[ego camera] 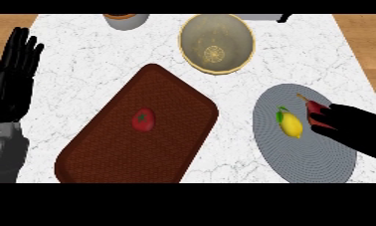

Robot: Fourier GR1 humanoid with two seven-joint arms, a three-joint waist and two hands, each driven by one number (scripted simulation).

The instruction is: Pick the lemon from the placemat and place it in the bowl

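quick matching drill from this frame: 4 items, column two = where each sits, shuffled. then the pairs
Column one:
1. lemon
2. tomato
3. bowl
4. left hand

Column two:
A. on the brown tray
B. at the view's left edge, open and resting, fingers up
C. on the grey round placemat, beside the right hand
D. on the marble counter, beyond the tray

Pairs: 1-C, 2-A, 3-D, 4-B

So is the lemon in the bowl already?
No, the lemon lies on the grey placemat, apart from the bowl.
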